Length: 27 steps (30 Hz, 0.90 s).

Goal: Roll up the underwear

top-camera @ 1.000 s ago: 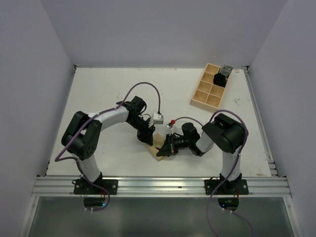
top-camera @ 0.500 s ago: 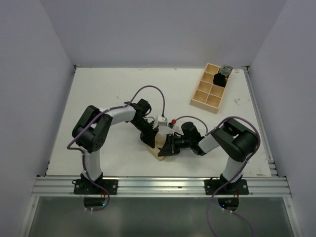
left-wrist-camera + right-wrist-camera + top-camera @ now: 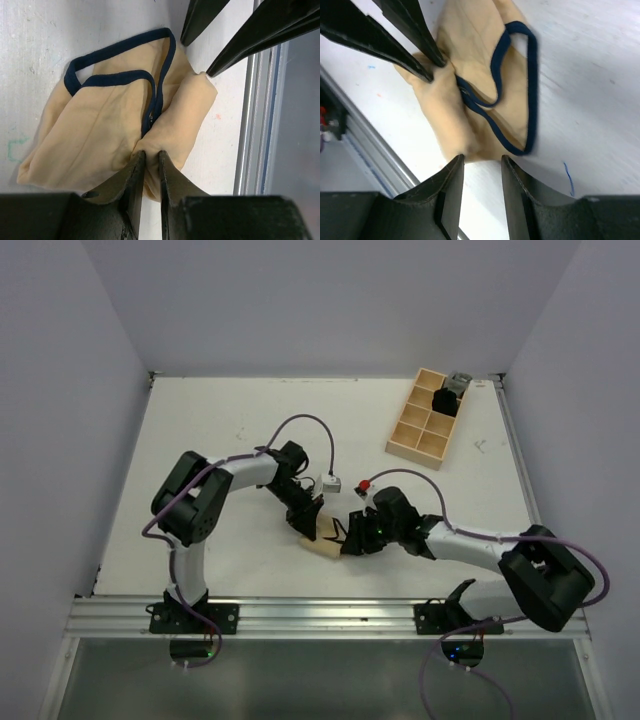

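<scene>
White table point(image 3: 220, 430), mid-roll: right arm has dropped low toward the frame's lower right and released, left has tightened.
Underwear point(image 3: 326, 538) sits half-folded at lower centre of the overhead view. Left end effector point(image 3: 149, 162) is almost closed, pinching a fold of the tan fabric. Right end effector point(image 3: 479, 167) stands spread, holding nothing, one finger just beside the fabric's edge. Looks like a regrip; rolling not finished.
</scene>
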{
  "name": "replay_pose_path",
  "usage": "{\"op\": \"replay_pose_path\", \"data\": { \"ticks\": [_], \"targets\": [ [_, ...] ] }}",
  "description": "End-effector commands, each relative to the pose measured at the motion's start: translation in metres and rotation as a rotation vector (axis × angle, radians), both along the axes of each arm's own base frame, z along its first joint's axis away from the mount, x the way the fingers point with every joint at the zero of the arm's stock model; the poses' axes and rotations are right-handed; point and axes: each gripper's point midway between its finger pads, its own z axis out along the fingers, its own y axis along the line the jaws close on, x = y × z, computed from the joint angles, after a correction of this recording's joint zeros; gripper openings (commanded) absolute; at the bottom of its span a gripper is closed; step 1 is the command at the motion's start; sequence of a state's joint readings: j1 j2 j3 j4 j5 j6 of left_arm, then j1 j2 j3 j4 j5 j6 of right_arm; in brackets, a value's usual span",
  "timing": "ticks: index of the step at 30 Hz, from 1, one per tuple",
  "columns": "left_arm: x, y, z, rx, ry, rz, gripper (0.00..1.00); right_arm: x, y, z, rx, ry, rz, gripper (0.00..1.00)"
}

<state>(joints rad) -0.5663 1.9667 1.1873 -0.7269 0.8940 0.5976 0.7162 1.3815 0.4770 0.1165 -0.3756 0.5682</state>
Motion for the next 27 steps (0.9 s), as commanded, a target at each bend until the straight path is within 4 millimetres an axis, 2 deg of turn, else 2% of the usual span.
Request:
{"op": "replay_pose_path", "data": {
  "ticks": [1,5,7,13,17,24,27],
  "targets": [
    [0.005,0.001,-0.02,0.055,-0.028,-0.011,0.2,0.006,-0.027,0.005,-0.167,-0.099,-0.032,0.4],
    [0.008,-0.001,-0.021,0.053,-0.028,-0.009,0.19,0.009,-0.023,0.029,-0.201,-0.252,0.015,0.51],
    [0.009,0.0,-0.022,0.057,-0.033,-0.012,0.19,0.013,-0.02,0.038,-0.218,-0.317,0.034,0.53],
    [0.009,-0.004,-0.021,0.043,-0.016,-0.021,0.19,0.011,0.006,0.06,-0.233,-0.492,0.193,0.63],
    [0.007,-0.004,-0.023,0.044,-0.002,-0.026,0.19,0.008,0.016,0.064,-0.274,-0.558,0.282,0.67],
    [0.005,-0.002,-0.025,0.053,0.006,-0.025,0.19,-0.004,0.037,0.051,-0.411,-0.646,0.41,0.68],
    [0.006,-0.001,-0.026,0.061,0.004,-0.026,0.19,-0.002,0.045,0.052,-0.448,-0.685,0.431,0.68]
  ]
}}
